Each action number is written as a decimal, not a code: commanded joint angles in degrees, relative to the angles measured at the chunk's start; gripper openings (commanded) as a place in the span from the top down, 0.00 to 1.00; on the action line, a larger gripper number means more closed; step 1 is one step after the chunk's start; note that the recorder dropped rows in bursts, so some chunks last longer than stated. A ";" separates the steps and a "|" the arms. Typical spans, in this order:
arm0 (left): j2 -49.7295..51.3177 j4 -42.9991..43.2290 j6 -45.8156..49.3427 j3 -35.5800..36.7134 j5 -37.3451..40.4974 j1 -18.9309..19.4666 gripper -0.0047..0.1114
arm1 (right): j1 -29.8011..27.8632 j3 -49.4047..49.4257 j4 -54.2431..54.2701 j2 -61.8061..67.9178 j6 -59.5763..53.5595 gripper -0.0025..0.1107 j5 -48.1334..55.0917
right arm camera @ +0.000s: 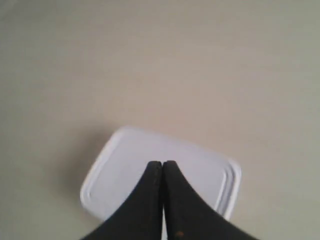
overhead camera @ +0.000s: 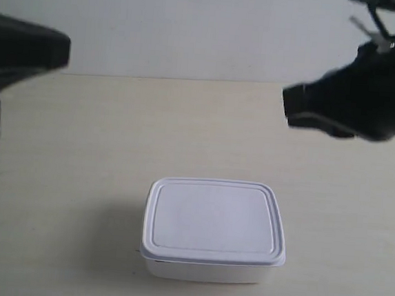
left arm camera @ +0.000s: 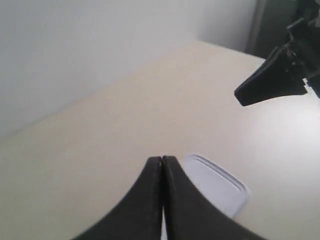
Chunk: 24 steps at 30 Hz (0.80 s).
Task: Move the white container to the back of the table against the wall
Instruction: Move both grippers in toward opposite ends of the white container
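Note:
The white container (overhead camera: 213,227), a small lidded box with rounded corners, sits on the pale cream table (overhead camera: 102,133) toward the front, well short of the plain wall (overhead camera: 194,23). My right gripper (right arm camera: 163,163) is shut with nothing in it, hovering above the container (right arm camera: 125,170). In the exterior view it (overhead camera: 292,106) hangs high at the right. My left gripper (left arm camera: 162,159) is also shut and holds nothing; a corner of the container (left arm camera: 215,185) shows beside it. The arm at the exterior view's left (overhead camera: 26,50) stays off to the side, apart from the box.
Bare table stretches between the container and the wall (left arm camera: 75,55). The right gripper (left arm camera: 270,80) shows in the left wrist view, raised over the table. A dark edge (left arm camera: 265,25) stands at the table's end.

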 commanded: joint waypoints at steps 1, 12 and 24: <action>5.84 0.13 -9.59 0.92 7.20 -2.60 0.96 | 0.09 -0.34 -5.96 2.71 2.28 0.98 16.78; 26.82 -7.21 -15.46 1.16 29.36 -2.38 0.96 | 0.09 -0.34 8.24 4.52 -8.39 0.98 27.72; 33.22 -11.22 -15.46 1.16 25.83 -2.38 0.96 | 0.09 -0.20 7.16 12.17 -8.71 0.98 28.79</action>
